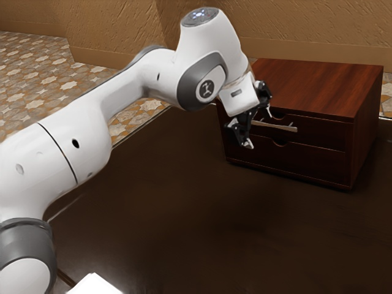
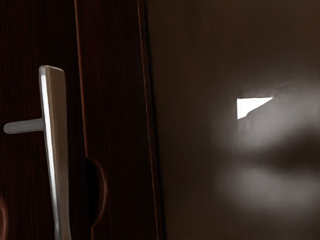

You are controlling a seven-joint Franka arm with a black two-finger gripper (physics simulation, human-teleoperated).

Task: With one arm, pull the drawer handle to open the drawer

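So I'm holding my gripper [image 1: 246, 138] right at the end of the silver bar handle [image 1: 275, 127] that's toward the exterior view's left. Honestly I can't tell if I'm clamping it or hanging loose. There's one handle, sitting on the top drawer [image 1: 324, 131] of one small wooden cabinet [image 1: 324, 79], two drawers counting the lower drawer [image 1: 306, 162]. The cabinet's standing on the dark table [image 1: 184, 233], with one white thing [image 1: 92, 285] lying well apart from it.

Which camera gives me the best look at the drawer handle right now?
The wrist view. There the drawer handle is close and large, a bright metal bar with one mounting post visible against the dark wood front. The exterior view shows the same handle only as a thin silver bar across the front of the cabinet.
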